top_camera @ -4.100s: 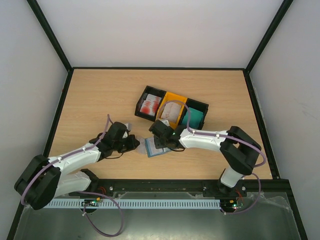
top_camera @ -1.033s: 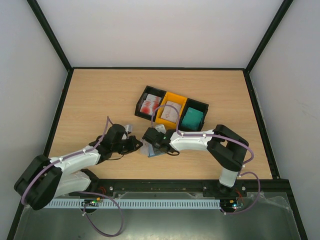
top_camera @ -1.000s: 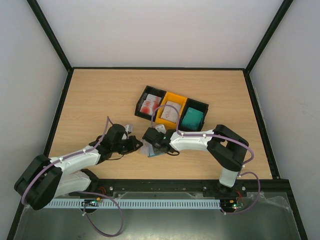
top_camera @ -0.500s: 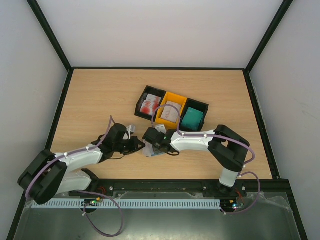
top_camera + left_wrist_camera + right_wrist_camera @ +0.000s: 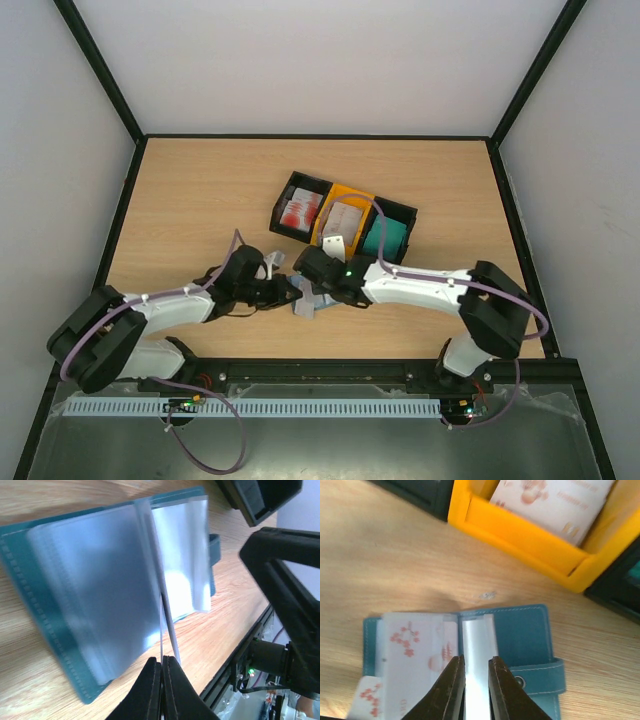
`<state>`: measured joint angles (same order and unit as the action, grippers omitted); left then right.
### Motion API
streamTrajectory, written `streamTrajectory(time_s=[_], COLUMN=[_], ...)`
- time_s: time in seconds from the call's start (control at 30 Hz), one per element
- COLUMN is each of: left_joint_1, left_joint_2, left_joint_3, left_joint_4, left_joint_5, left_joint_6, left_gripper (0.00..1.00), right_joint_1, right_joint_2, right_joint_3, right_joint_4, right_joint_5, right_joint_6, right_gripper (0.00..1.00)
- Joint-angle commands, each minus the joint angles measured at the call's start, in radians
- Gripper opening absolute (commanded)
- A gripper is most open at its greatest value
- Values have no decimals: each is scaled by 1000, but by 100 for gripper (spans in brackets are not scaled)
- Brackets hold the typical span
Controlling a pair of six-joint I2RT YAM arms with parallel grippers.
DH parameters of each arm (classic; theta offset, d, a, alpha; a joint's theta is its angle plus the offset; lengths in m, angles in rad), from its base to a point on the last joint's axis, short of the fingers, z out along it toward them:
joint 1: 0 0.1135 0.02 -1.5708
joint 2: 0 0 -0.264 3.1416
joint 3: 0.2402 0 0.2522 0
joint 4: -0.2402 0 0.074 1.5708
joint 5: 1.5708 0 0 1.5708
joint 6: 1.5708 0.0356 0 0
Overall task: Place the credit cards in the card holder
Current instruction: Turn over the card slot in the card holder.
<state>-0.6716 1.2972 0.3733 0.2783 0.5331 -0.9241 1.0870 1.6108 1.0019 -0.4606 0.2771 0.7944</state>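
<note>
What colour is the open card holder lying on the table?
Blue-teal. The card holder shows best in the right wrist view.

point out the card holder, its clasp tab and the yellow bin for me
card holder [image 5: 520, 630], right wrist view, on the bare blue cover
clasp tab [image 5: 542, 677], right wrist view, middle of the strap
yellow bin [image 5: 520, 542], right wrist view, on its near wall

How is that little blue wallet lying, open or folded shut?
Open. The card holder lies spread flat, its clear sleeves fanned out and its clasp tab unfastened, sticking out sideways.
</note>
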Motion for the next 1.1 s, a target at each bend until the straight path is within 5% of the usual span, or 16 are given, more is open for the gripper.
streamTrajectory(time_s=[0.0, 0.33, 0.87, 1.07], left_joint_1=[-20, -51, -49, -49], left_joint_2=[25, 140, 16, -81], left_joint_3=[61, 163, 222, 251], left_joint_4=[44, 13, -153, -249], left_joint_5=[30, -7, -183, -294], left_joint_6=[18, 54, 63, 39], left_gripper=[3, 3, 3, 3], right_joint_1=[-3, -18, -126, -130], right_joint_2=[-115, -274, -378, -323], right_joint_3=[-32, -83, -293, -322], right_joint_4=[-22, -19, 214, 246], right_joint_5=[123, 142, -242, -251], right_joint_6=[67, 94, 19, 6], right_gripper=[14, 16, 30, 20])
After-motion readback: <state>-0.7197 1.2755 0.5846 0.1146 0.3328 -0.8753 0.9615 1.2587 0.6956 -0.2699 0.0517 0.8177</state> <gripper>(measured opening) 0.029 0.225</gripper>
